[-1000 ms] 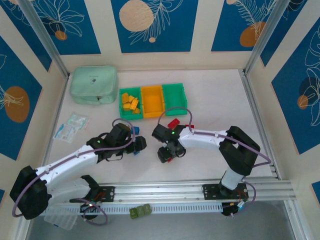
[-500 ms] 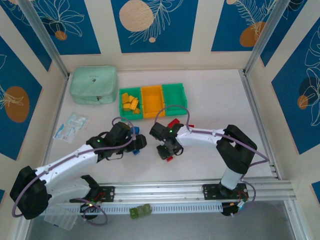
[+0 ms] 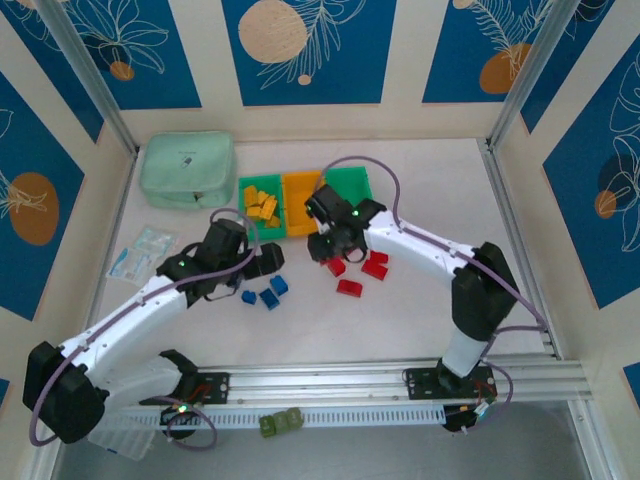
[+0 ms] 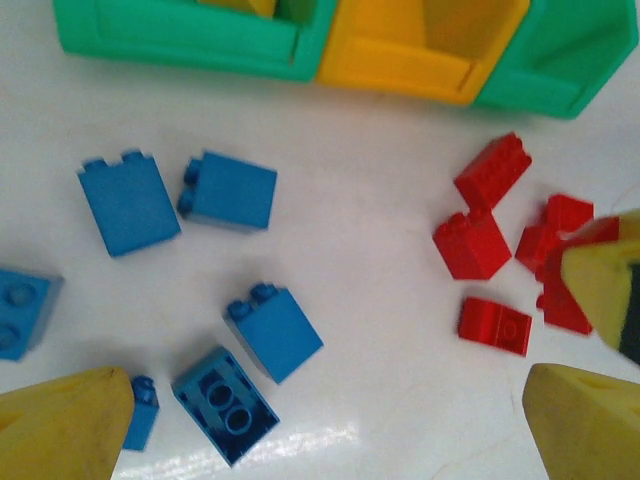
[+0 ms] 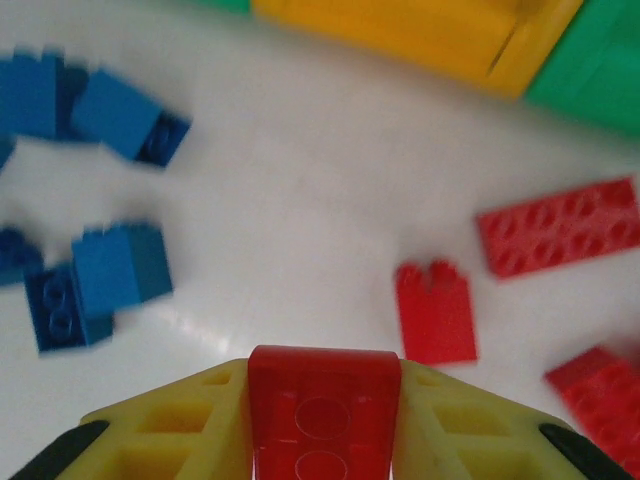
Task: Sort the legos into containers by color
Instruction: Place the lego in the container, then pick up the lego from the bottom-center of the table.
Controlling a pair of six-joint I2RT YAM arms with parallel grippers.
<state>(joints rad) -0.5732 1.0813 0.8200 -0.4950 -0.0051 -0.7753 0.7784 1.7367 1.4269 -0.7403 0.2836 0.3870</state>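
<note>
**Red brick gripped, bins just ahead**

The right jaws are pinching a red lego [image 5: 323,410] squarely across its sides, well above the counter [image 5: 300,200]. Ahead of them sit the containers [image 3: 303,203]: the orange-yellow bin [image 5: 420,30] is straight ahead and a green bin [image 5: 595,65] is ahead to the right. The bin furthest to their left holds yellow legos [image 3: 262,207], so red likely belongs in one of the nearer two. I'd keep above the rim, centre over the bin, then let go. Sliding forward low could scatter the loose red legos [image 5: 435,310] just ahead-right. The left jaws stand spread and empty, with blue legos [image 4: 270,330] between and ahead of them.
</note>
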